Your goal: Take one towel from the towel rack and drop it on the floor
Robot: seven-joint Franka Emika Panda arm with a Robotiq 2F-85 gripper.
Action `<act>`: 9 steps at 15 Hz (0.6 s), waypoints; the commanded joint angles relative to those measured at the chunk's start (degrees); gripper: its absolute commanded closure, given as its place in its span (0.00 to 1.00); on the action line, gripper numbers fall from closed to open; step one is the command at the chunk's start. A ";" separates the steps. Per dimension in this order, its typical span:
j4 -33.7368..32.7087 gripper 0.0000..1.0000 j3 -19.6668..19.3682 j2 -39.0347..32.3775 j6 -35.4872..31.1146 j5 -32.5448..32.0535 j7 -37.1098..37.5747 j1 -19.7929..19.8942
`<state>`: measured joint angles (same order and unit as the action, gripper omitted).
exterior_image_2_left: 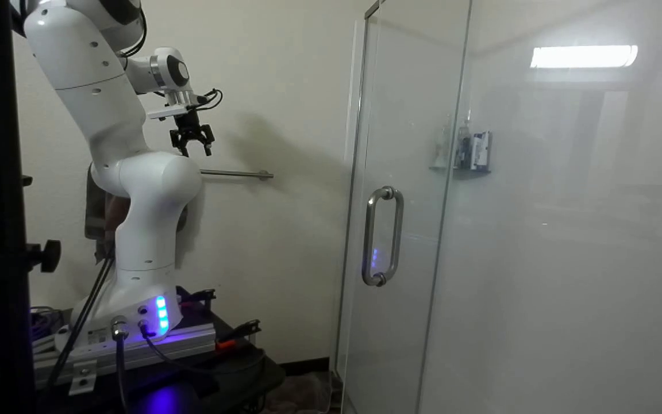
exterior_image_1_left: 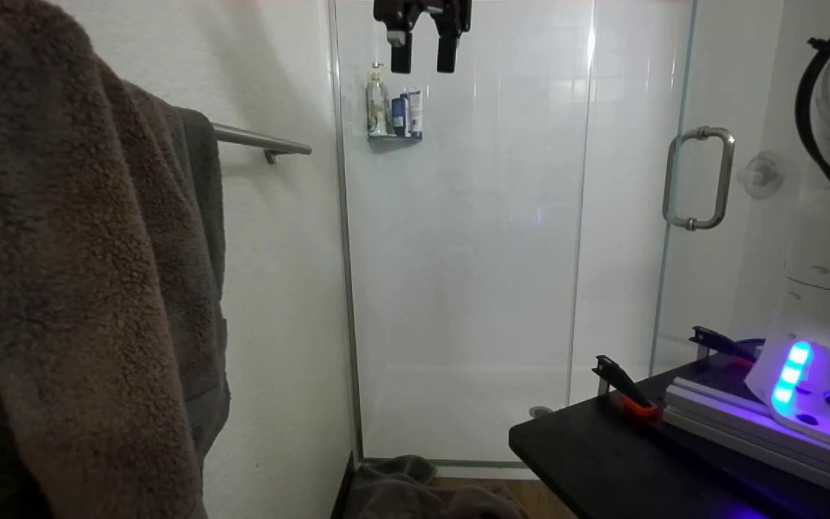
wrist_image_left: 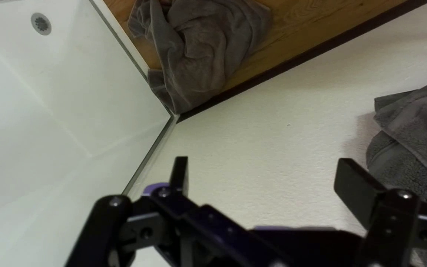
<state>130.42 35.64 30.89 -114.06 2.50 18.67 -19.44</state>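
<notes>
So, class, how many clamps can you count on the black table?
2: the first clamp sits by the end of the metal rail; the second clamp sits beyond that rail, near the robot's base. Others may be hidden.

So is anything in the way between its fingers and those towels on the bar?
Nothing visible is. In the wrist view, the hanging towels show just past one of the open fingers, with no other object between. In an exterior view, the arm hides much of them, apparently only from that camera.
</notes>
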 commanded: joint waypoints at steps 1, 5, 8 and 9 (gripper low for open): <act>-0.01 0.00 -1.24 -2.82 -3.84 1.04 -2.22 -2.08; -10.12 0.00 5.05 -14.07 -6.74 -3.39 -5.11 -2.46; -18.38 0.00 10.41 -22.07 -7.39 -7.46 -5.78 -2.67; -20.48 0.00 11.55 -24.24 -7.62 -8.53 -6.68 -2.98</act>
<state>118.01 44.17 15.66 -121.47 -2.46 14.38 -21.91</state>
